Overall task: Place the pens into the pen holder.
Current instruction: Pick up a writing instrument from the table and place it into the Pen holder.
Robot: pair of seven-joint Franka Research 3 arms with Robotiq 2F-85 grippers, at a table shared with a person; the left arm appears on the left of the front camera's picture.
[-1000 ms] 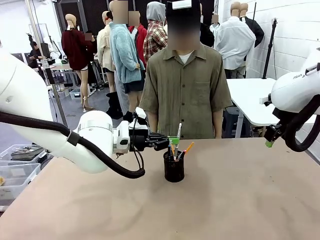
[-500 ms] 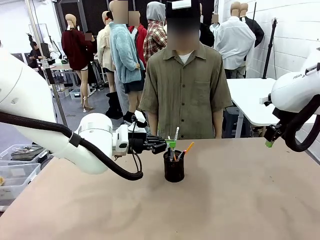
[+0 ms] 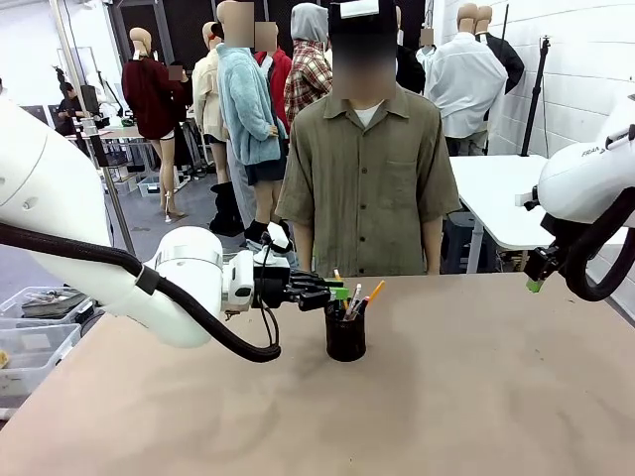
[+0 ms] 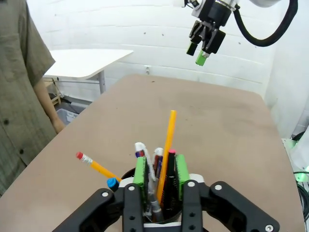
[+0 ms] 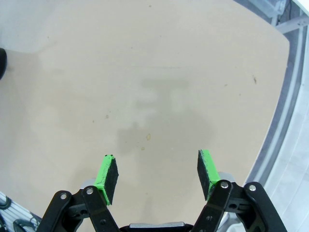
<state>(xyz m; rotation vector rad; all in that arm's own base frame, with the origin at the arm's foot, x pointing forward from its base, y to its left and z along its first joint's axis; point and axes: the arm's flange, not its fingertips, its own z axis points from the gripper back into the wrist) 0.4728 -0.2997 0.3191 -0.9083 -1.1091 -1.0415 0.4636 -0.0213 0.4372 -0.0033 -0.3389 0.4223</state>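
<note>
Left wrist view, bottom centre: left pincer (image 4: 161, 174) narrowly parted around the silver-white pen (image 4: 145, 166), already standing in the pen holder (image 4: 161, 220) on the worktop (image 4: 231, 125). Best to widen fully, then lift straight up. Right pincer (image 5: 157, 174) wide, empty.

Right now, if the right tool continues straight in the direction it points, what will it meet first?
The bare table top. The right tool stands open with nothing between its pads, and its line looks free down to the surface, though the depth is hard to judge.
</note>
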